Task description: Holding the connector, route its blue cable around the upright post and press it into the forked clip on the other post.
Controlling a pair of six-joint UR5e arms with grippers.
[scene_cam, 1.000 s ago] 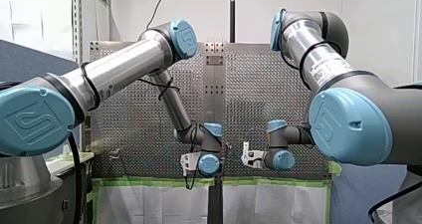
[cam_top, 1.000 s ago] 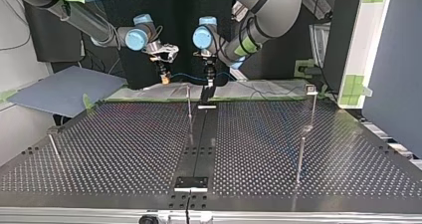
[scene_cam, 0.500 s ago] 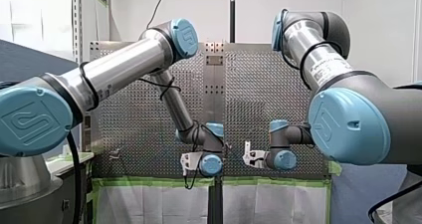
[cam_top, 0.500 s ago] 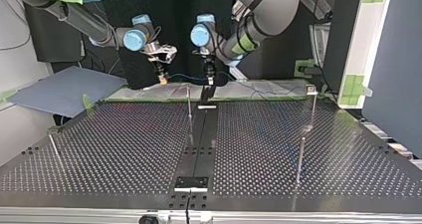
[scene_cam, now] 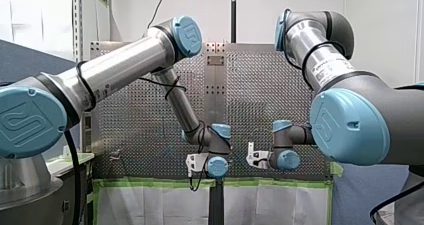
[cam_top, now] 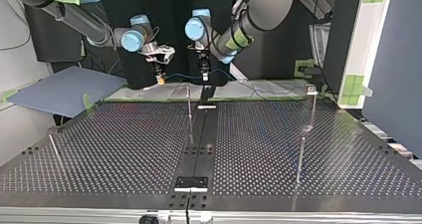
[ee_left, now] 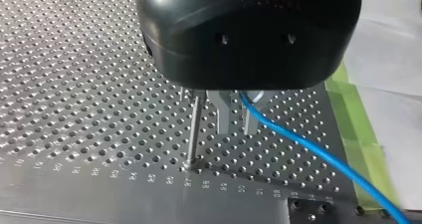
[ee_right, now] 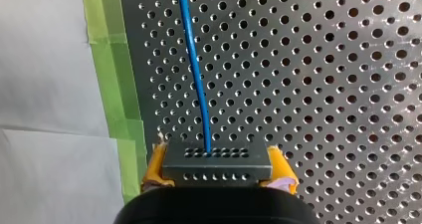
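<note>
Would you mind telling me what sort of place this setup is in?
Most likely a robotics lab or test cell: my left arm and my right arm work over a perforated metal table fitted with upright posts, with green tape along its edge.

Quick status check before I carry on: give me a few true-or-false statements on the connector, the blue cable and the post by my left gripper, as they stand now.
1. The yellow pads of my right gripper clamp the dark grey perforated connector. True.
2. The blue cable is wound around the thin upright metal post. False: in the left wrist view it runs away from my left gripper on the side opposite the post, without touching the post.
3. The cable leaves the connector and runs ahead over the perforated metal table. True.
4. In the top view both grippers hang over the table's near edge. False: both hang at its far edge.
</note>
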